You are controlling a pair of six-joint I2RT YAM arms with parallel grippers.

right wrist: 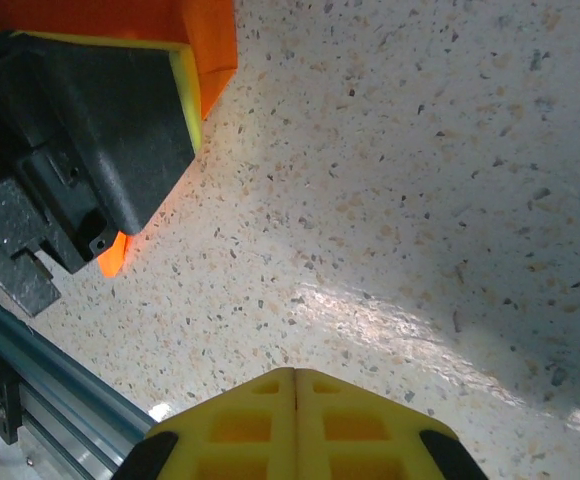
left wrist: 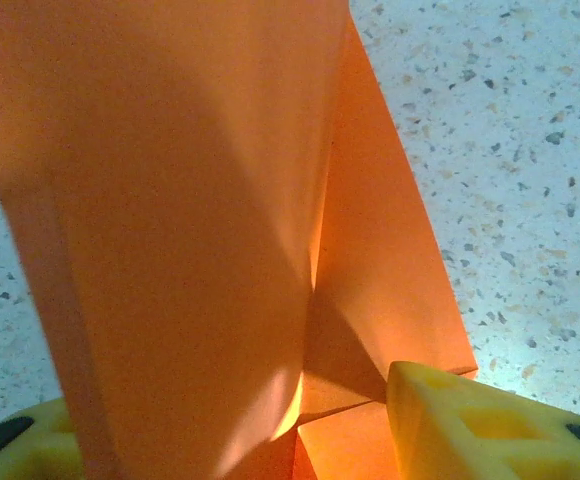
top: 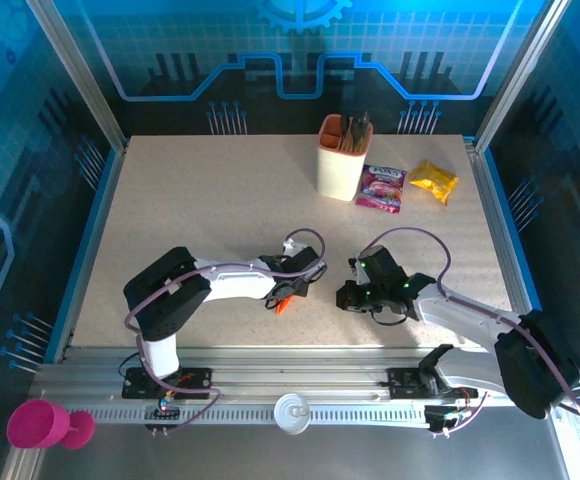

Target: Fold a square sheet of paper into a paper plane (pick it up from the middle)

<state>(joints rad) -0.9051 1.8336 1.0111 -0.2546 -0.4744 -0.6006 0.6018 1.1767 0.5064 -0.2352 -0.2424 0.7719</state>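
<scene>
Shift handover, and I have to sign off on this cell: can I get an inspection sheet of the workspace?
Surface: speckled table, no spills seen.
Job's things: orange paper, folded and creased, at the left gripper.
Clutter: peach cup holding dark sticks, purple packet, yellow packet, far right.
Grippers: left gripper straddles the paper, grip unclear; right gripper shut, empty.
Cables: purple cables loop along both arms.
Surroundings: blue-lit walls; pink cup beyond the near-left corner.
</scene>
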